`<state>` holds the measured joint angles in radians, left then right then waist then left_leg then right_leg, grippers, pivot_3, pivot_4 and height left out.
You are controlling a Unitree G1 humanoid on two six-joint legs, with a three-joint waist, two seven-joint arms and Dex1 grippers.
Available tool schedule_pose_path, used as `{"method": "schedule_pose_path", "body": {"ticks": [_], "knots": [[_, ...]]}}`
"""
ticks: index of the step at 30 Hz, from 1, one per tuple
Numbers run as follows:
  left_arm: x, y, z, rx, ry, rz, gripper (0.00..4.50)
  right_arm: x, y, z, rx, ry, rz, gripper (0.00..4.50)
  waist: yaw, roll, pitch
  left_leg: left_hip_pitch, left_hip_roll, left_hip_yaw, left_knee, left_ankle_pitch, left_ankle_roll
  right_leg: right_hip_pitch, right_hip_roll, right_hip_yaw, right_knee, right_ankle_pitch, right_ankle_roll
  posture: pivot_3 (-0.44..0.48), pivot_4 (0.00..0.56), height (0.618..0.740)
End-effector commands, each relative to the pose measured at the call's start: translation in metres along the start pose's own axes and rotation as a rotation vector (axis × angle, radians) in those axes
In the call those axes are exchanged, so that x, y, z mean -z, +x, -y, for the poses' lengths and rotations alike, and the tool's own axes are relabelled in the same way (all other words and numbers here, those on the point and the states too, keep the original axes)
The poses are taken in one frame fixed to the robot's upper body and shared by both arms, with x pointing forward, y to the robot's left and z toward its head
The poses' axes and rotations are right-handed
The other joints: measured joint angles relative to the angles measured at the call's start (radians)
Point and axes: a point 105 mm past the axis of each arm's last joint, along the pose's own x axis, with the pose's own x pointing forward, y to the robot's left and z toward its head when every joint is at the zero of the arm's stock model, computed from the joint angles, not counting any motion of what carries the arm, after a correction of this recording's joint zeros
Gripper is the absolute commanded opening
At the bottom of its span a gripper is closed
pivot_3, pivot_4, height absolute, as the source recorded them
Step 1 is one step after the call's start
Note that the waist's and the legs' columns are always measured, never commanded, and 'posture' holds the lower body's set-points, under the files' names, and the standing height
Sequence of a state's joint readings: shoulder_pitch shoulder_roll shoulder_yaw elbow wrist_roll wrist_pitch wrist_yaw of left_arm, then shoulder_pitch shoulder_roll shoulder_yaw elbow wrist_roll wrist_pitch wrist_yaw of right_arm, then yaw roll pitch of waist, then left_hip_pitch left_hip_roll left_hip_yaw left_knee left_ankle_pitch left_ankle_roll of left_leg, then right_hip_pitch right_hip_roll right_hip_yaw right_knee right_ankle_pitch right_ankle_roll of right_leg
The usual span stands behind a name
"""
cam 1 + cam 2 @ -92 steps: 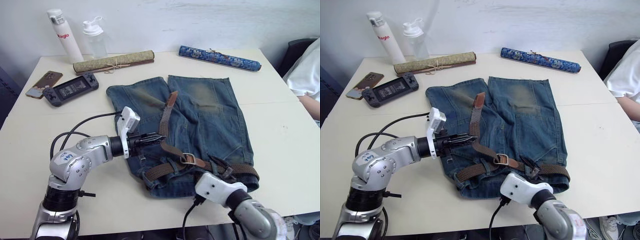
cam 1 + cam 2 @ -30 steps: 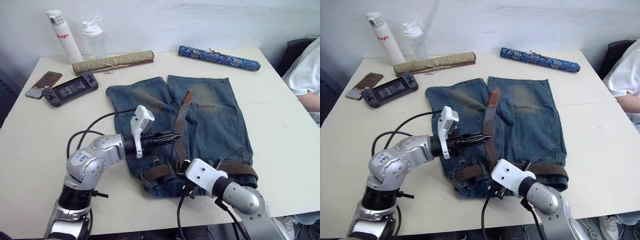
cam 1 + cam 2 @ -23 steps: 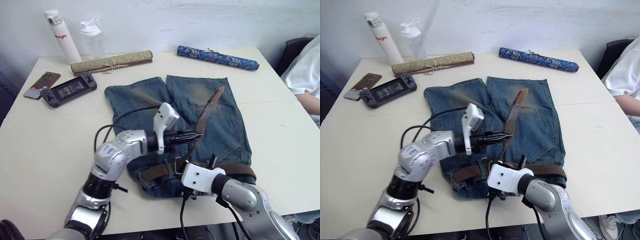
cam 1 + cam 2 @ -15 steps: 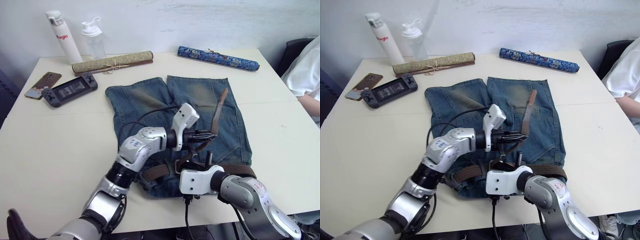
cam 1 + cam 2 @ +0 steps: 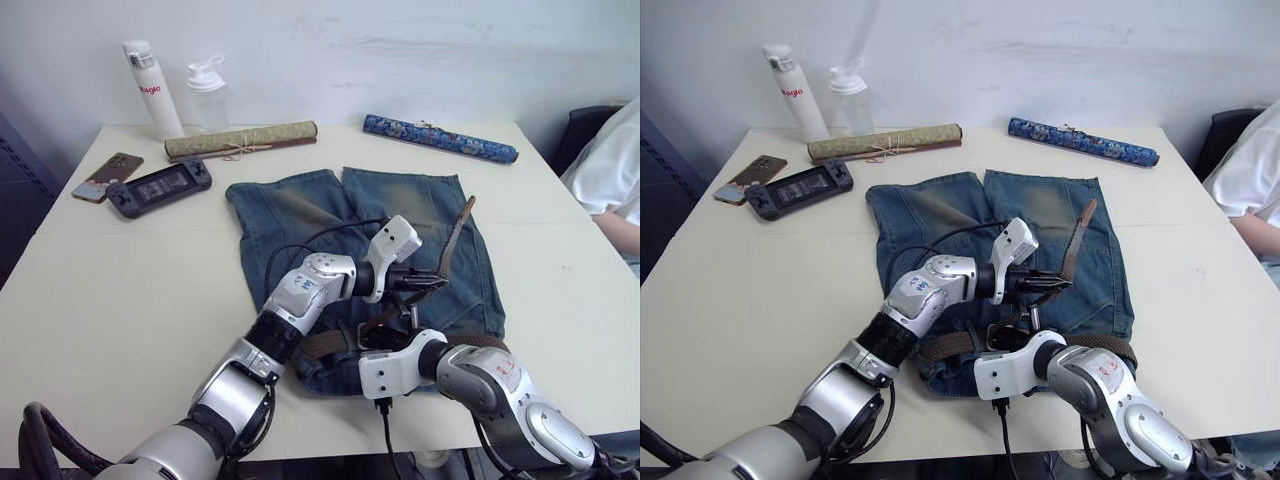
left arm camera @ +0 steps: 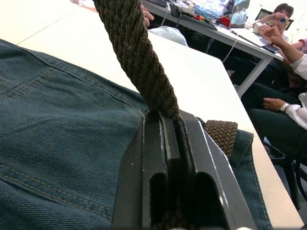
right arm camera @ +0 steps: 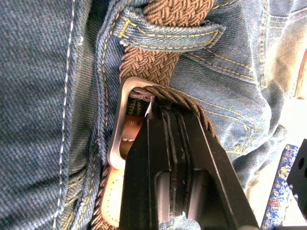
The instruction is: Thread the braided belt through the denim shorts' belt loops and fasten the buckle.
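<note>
On white table (image 5: 90, 300), far L of both pincers: phone (image 5: 101, 176), game console (image 5: 160, 186), 2 bottles (image 5: 150, 90), rolled mat (image 5: 240, 141). Denim shorts (image 5: 300, 215) lie flat mid-table. Left gripper (image 5: 437, 282) pinches braided belt (image 5: 455, 240), tip lifted. Just below, right gripper (image 7: 165, 115) pressed together on belt at buckle (image 7: 125, 117), under a belt loop (image 7: 168, 34). Blue roll (image 5: 440, 138) beyond; person's sleeve (image 5: 605, 165) far R.
</note>
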<state>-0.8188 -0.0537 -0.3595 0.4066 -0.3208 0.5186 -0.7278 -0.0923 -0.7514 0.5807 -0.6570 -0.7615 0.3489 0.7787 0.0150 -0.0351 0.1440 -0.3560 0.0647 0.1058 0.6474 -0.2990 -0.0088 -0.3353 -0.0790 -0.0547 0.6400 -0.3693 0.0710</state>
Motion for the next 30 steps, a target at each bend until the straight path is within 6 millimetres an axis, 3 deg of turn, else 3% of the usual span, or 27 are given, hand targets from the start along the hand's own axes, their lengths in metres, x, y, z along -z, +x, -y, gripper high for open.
{"method": "schedule_pose_path", "body": {"ticks": [1, 7, 16, 30], "knots": [[-0.032, 0.026, 0.02, 0.082, 0.108, 0.086, 0.0, -0.019, 0.015, -0.084, -0.369, 0.043, 0.09, 0.06, 0.0, 0.0, -0.002, 0.0, 0.0, 0.0, 0.0, 0.0, 0.0, 0.0, 0.0, 0.0, 0.0, 0.0, 0.0, 0.0, 0.15, 0.737], [-0.025, 0.015, 0.012, 0.091, 0.142, 0.076, 0.0, -0.02, 0.014, -0.086, -0.368, 0.064, 0.084, 0.06, 0.003, 0.003, -0.013, 0.002, 0.001, -0.001, -0.003, -0.003, -0.001, 0.007, -0.001, -0.001, -0.012, -0.002, -0.009, 0.0, 0.15, 0.737], [-0.003, -0.004, -0.017, -0.013, 0.221, 0.012, 0.0, -0.021, 0.015, -0.088, -0.368, 0.078, 0.085, 0.06, -0.02, 0.003, -0.013, 0.001, 0.001, 0.001, -0.012, -0.003, 0.001, 0.002, -0.001, -0.001, -0.014, 0.001, -0.003, 0.0, 0.15, 0.737], [-0.018, 0.024, -0.018, -0.062, 0.2, 0.06, 0.0, -0.022, 0.015, -0.086, -0.356, 0.016, 0.099, 0.06, -0.018, 0.002, -0.011, -0.001, 0.002, 0.001, -0.018, 0.0, -0.001, -0.005, 0.001, -0.001, -0.013, 0.001, -0.003, 0.0, 0.15, 0.737]]}}
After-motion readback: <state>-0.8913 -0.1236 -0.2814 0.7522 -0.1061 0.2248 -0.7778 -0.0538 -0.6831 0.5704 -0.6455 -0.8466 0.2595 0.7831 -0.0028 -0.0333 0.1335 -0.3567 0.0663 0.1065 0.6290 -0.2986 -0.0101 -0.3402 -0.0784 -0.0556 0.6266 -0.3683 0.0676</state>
